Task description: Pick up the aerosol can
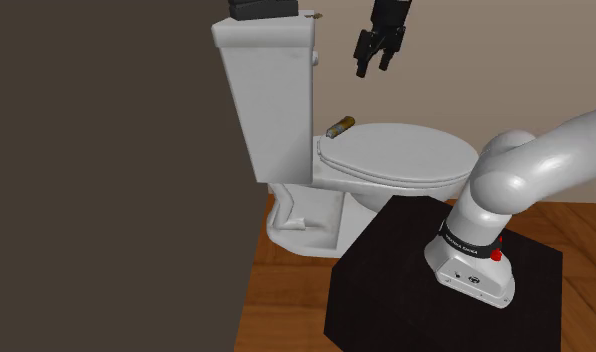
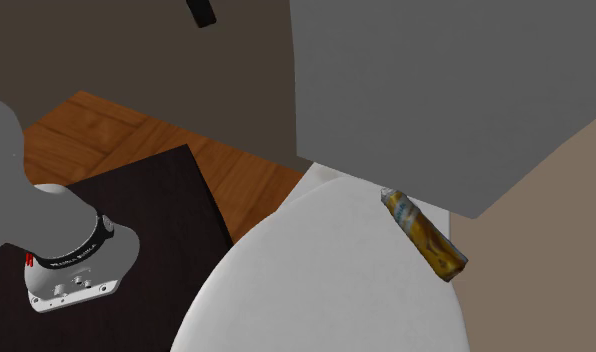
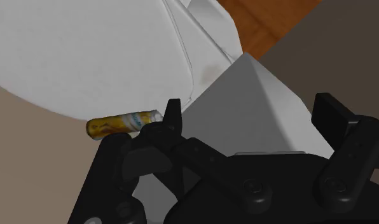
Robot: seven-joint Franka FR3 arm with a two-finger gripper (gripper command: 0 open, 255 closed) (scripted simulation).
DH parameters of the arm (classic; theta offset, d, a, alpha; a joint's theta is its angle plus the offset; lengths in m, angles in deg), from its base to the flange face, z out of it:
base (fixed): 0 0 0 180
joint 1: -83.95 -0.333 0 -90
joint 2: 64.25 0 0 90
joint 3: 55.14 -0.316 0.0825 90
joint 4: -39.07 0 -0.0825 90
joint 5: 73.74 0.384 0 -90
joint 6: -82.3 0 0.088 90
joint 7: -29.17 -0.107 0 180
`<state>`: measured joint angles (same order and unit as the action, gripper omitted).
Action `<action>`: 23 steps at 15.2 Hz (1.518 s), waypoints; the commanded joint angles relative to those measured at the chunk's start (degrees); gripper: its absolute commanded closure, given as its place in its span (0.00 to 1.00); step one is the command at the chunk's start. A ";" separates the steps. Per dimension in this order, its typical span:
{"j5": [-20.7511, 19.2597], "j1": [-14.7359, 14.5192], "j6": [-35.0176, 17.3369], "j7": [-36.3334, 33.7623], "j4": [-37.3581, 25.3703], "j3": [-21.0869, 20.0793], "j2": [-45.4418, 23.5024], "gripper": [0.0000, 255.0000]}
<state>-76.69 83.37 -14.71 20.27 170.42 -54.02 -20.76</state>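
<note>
A yellow-and-gold aerosol can (image 1: 340, 126) lies on its side at the back of the closed white toilet lid (image 1: 406, 155), close to the tank (image 1: 271, 100). My black gripper (image 1: 374, 68) hangs open in the air well above the can and the lid, with nothing between its fingers. In the wrist view the can (image 3: 123, 123) lies beyond and off to the side of one finger (image 3: 174, 118), outside the open gripper (image 3: 252, 118). In the second exterior view the can (image 2: 424, 232) rests where the lid (image 2: 316, 290) meets the tank (image 2: 446, 90).
A black object (image 1: 261, 10) sits on top of the tank. A dark wall (image 1: 96, 170) stands at the shoulder view's left. My dark stand (image 1: 406, 280) is on a wooden floor (image 1: 286, 300) right by the toilet bowl.
</note>
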 commanded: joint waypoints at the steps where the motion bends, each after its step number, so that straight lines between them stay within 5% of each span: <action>1: 0.00 0.00 0.00 0.00 0.00 0.00 0.00 0.00; 12: 0.50 5.84 -11.67 -14.10 -6.74 0.51 -22.63 0.00; 23: 2.27 10.26 -17.57 -25.86 -18.77 3.83 -44.79 0.00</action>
<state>-74.77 93.40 -24.03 -4.45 152.47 -50.40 -63.30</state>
